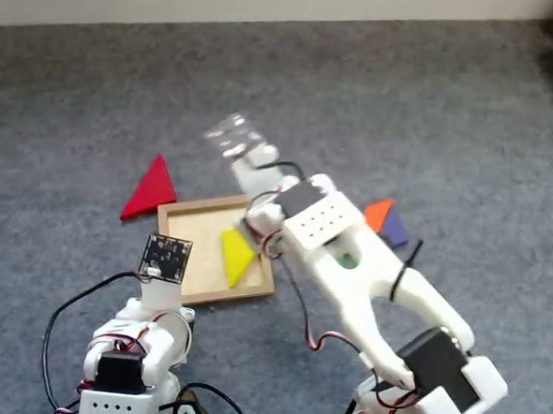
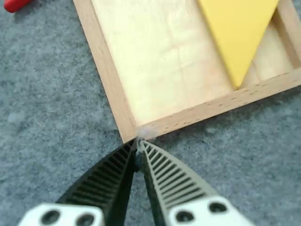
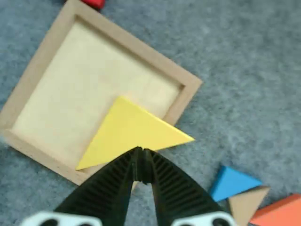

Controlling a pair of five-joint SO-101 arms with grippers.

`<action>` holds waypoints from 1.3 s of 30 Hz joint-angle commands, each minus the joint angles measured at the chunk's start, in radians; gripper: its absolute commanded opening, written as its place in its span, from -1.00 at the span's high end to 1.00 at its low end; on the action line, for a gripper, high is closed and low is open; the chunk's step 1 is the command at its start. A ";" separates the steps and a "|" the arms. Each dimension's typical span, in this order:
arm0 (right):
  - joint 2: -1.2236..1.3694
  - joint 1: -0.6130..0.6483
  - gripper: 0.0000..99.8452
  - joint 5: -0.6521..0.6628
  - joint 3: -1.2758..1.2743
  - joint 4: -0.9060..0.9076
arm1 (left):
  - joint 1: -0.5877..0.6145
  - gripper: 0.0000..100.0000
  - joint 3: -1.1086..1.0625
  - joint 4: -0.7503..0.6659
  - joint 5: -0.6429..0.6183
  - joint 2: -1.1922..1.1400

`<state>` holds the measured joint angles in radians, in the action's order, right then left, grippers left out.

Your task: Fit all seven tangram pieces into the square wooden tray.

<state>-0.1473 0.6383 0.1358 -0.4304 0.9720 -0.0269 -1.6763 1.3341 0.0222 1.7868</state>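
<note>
Left end effector and right end effector pinched closed; yellow triangle overlaps the rim of the pale tray

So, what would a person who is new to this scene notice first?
Likely the bright yellow triangle in the wooden tray, one corner sticking out over the rim. Next, the red triangle on the grey carpet just beyond the tray's far corner, and the orange piece beside the right arm.
</note>
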 commanded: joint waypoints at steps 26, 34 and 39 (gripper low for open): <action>0.303 -0.059 0.96 0.011 0.168 -0.044 | -0.013 0.99 -0.021 0.006 -0.006 0.048; 0.309 -0.053 0.96 0.006 0.196 -0.171 | -0.013 0.99 -0.021 0.006 -0.006 0.048; 0.300 -0.053 0.96 0.006 0.196 -0.214 | -0.013 0.99 -0.021 0.006 -0.006 0.048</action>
<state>0.1749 0.5969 0.1389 -0.2908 0.7894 -0.0269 -1.6763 1.3341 0.0222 1.7868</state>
